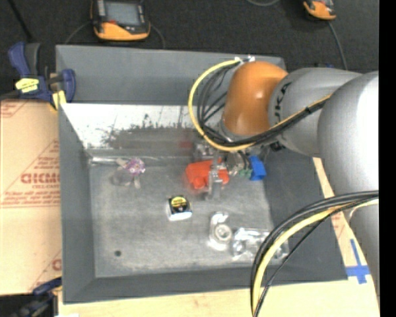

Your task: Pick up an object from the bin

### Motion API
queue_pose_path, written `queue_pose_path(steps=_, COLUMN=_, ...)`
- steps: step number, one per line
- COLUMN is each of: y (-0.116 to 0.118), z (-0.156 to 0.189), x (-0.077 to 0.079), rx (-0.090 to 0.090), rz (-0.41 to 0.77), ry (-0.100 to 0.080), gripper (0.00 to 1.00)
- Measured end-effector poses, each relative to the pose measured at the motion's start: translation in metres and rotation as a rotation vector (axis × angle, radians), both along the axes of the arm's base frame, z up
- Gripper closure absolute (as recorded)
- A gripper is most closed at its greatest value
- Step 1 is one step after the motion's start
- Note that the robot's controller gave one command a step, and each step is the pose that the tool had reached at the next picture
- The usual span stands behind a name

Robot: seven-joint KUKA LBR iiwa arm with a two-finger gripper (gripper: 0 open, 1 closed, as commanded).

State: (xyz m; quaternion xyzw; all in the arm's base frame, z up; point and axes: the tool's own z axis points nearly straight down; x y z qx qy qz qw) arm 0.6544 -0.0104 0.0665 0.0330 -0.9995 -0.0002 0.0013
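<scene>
My gripper (216,173) is low in the bin's middle right, under the arm's wrist. A red-orange block (197,175) lies right against its left side; whether it is held I cannot tell. A blue block (257,169) sits just to the right of the gripper. A small white and black tape measure with a yellow face (178,208) lies on the floor below and left of the gripper.
A clear plastic piece with a purple part (131,168) lies at the left of the bin. A silvery round piece (218,233) and clear crumpled bits (249,243) lie at the front right. The arm and its cables cover the bin's right side.
</scene>
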Motion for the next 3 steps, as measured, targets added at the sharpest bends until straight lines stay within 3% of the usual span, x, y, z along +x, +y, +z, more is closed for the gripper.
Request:
queue_pose_path(steps=1, y=-0.003, z=0.036, x=-0.002, rx=0.001, rz=-0.071, ry=-0.012, gripper=0.0)
queue_pose_path(steps=2, y=-0.005, z=0.049, x=0.001, rx=0.001, rz=-0.133, ry=-0.015, gripper=0.0)
queue_pose_path(steps=3, y=-0.005, z=0.002, x=-0.004, rx=0.001, rz=-0.175, ry=-0.001, gripper=0.0)
